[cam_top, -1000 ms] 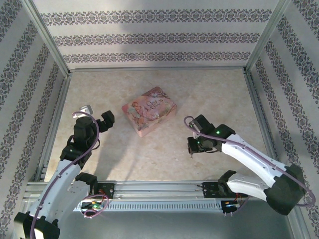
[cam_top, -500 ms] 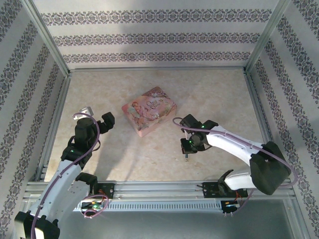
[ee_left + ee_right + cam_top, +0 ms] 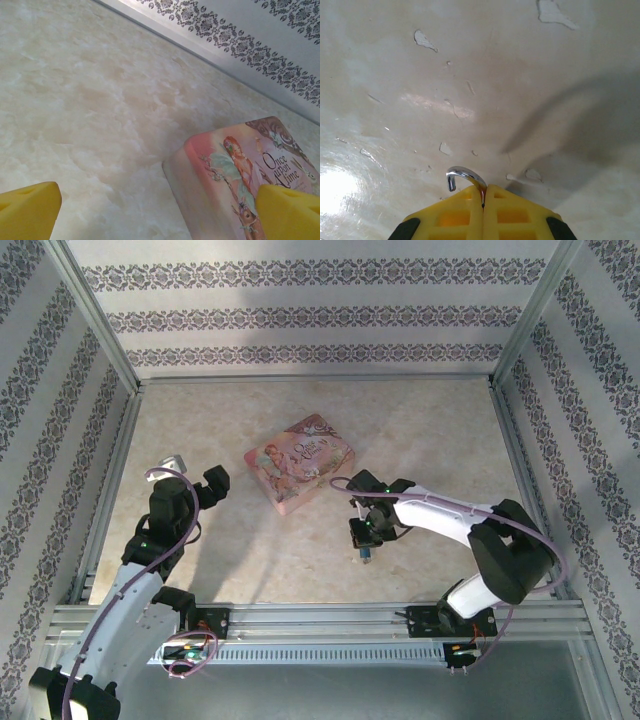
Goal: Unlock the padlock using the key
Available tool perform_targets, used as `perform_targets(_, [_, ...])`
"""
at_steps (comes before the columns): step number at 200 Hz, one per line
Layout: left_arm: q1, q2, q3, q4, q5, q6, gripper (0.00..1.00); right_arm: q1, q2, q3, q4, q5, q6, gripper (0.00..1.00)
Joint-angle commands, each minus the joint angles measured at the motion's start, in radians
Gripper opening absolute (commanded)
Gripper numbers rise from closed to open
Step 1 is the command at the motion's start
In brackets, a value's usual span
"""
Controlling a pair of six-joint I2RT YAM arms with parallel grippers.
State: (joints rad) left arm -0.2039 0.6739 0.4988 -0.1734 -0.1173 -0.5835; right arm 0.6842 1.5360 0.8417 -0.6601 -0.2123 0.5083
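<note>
We locate the padlock (image 3: 465,176) at the tip of the right gripper (image 3: 483,194). Only its curved silvery shackle protrudes from between the two yellow fingers (image 3: 450,215), and the shackle's left end hangs free. The jaws are pressed fully together on it, and we can make out the blue lock body only in the top view. In the top view, the right gripper (image 3: 365,538) points down over the marbled table (image 3: 430,430), near the pink box (image 3: 303,462) on its right, nearer side, and apart from it. The left gripper (image 3: 214,486) stands just left of the box, jaws spread fully wide and holding nothing. Its wrist view shows the box (image 3: 240,175) ahead, toward the right-hand one of its two yellow fingertips (image 3: 27,210).
</note>
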Motion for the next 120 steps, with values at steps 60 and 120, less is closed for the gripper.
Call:
perform_targets(60, [-0.011,-0.014,-0.019,-0.008,0.001,-0.012,0.99,0.018,0.068,0.027,0.028,-0.022,-0.019,0.02])
perform_targets(120, [-0.012,-0.015,-0.019,0.001,0.010,-0.009,0.99,0.017,0.028,0.028,0.018,-0.011,-0.021,0.16])
